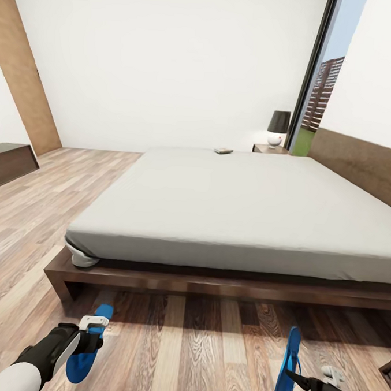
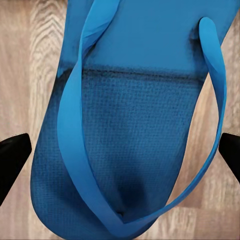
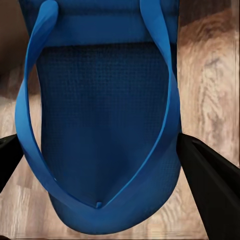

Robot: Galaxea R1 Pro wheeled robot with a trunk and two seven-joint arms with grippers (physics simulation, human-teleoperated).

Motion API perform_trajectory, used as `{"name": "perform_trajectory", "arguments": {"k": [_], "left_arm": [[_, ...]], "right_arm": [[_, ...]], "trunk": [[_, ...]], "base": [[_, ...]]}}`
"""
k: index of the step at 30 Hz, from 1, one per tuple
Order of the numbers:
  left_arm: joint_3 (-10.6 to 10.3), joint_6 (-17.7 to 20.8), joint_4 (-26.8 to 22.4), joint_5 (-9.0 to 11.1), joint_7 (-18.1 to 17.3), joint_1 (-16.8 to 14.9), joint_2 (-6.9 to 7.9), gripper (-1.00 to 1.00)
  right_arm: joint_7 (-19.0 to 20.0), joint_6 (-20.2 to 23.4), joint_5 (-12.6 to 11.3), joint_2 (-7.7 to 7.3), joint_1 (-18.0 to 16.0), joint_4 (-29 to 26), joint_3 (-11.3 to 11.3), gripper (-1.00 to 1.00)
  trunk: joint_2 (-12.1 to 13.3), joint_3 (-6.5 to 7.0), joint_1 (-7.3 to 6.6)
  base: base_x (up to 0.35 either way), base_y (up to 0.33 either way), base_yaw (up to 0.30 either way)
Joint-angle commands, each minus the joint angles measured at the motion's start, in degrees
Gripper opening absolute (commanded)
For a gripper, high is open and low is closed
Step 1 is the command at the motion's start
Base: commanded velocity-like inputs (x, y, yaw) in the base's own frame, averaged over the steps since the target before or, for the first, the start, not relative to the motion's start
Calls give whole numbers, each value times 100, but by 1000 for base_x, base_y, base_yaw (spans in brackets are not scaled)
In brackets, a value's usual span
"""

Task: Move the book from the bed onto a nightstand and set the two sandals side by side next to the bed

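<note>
— Where did we have the sandals?
— One in each pincer, held off the floor before the bed (image 1: pixel 235 204). Our left pincer (image 1: pixel 92 332) held the left sandal (image 1: pixel 87 351), fingers spread either side; the right pincer (image 1: pixel 300 380) likewise held the right sandal (image 1: pixel 288 369). Both ran near-to-far, well apart.
— And the book (image 1: pixel 223 151)?
— Far edge of the bed, near the nightstand (image 1: pixel 270 148). Lettering unreadable.

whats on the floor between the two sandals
Nothing: in the head view, bare wood floor separates the left sandal from the right sandal.
</note>
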Motion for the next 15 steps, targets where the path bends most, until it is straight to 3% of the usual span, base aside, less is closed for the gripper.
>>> {"name": "perform_trajectory", "arguments": {"k": [1, 5, 10, 11, 15], "left_arm": [[-12, 30, -10, 12, -14, -1, 3, -100], [-12, 30, -10, 12, -14, -1, -11, -100], [-12, 23, -17, 12, -14, -1, -14, -100], [-12, 17, -18, 12, -14, -1, -19, -100], [-12, 13, -19, 12, -12, -1, -23, -100]], "right_arm": [[25, 334, -11, -62, -3, -41, -29, -100], [20, 1289, -15, -119, -11, -100, -39, -100], [27, 1657, -26, -133, -19, -693, -49, -100], [27, 1946, -46, -135, -20, -836, -50, -100], [27, 2213, -286, -129, -19, -989, -51, -100]], "trunk": [[-4, -28, 1], [-9, -117, 11], [-16, -227, 24], [-17, -250, 27], [-23, -338, 37]], "base": [[0, 0, 0], [0, 0, 0], [0, 0, 0], [0, 0, 0], [0, 0, 0]]}}
